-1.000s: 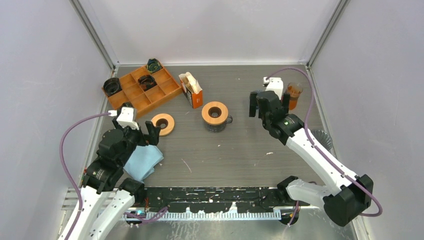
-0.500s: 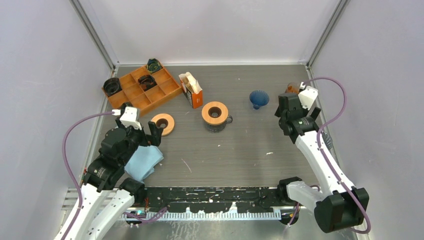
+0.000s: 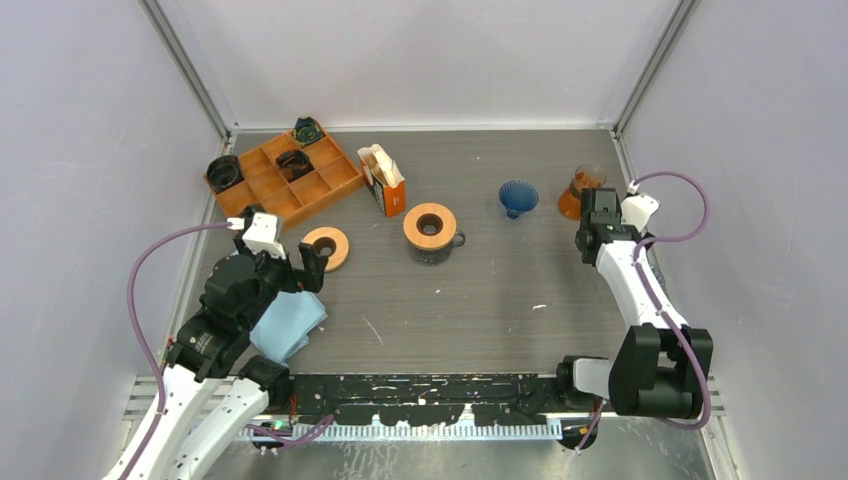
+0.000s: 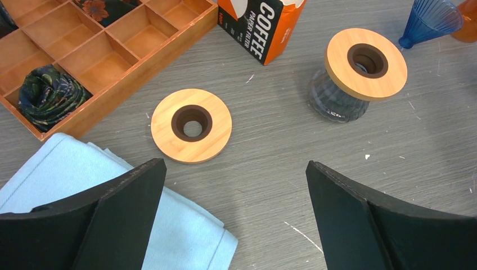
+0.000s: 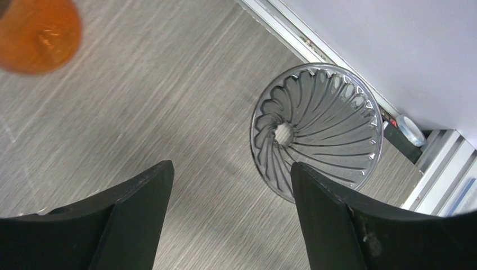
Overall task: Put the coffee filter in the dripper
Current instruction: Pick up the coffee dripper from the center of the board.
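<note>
Table (image 3: 480,300), grey, walled on three sides, open floor at centre; left gripper (image 4: 234,169) gapes empty beside the cloth (image 4: 67,169). Filter box (image 3: 385,185), orange, coffee filters (image 3: 376,157) standing in its open top, sits far-centre, well apart from the right gripper (image 5: 230,169), spread and holding nothing above the clear ribbed dripper (image 5: 318,132). Handling, as I judge it: pinch one rim wall squarely and lift before swinging, since the wall rail (image 5: 292,34) crowds its outer side.

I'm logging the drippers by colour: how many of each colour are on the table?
Blue dripper: 1
Clear dripper: 1
Total: 2
</note>
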`<state>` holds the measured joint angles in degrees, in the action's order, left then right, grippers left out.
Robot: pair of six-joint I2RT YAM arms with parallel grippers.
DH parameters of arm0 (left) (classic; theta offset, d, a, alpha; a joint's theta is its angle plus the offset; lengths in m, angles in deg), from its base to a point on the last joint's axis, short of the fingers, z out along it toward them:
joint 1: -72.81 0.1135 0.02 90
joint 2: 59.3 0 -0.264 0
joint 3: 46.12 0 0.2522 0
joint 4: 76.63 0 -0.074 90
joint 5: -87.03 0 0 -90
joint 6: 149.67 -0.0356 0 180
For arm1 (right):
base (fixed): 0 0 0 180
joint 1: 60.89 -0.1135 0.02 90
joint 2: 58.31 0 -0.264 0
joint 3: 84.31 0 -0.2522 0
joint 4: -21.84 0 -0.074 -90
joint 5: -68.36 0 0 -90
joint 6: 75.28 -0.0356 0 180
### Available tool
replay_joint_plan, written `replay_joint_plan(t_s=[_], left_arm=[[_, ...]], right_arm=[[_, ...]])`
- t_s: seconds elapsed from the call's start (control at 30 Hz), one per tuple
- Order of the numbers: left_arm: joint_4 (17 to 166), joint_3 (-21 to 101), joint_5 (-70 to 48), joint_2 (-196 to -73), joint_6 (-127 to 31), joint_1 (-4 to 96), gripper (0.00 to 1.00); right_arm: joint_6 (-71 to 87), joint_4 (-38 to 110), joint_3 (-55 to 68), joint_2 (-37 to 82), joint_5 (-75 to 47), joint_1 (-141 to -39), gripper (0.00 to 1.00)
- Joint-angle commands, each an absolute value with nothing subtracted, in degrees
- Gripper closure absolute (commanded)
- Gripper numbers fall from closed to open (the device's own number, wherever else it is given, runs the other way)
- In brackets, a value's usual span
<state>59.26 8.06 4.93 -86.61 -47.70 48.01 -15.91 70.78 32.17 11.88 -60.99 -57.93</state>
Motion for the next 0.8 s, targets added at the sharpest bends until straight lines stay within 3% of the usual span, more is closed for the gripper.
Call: replay_joint_plan(t_s=[0.0, 0.77], left_arm=[[60.8, 9.3, 5.5, -86.9, -47.8, 47.6, 0.01], [60.7, 9.3, 5.6, -87.4, -47.9, 47.3, 0.01]], right_arm=[[-18.3, 67.1, 32.7, 13.5, -61.8, -55.2, 0.2], [-20.0, 63.1, 33.7, 23.3, -64.6, -50.0, 0.58]])
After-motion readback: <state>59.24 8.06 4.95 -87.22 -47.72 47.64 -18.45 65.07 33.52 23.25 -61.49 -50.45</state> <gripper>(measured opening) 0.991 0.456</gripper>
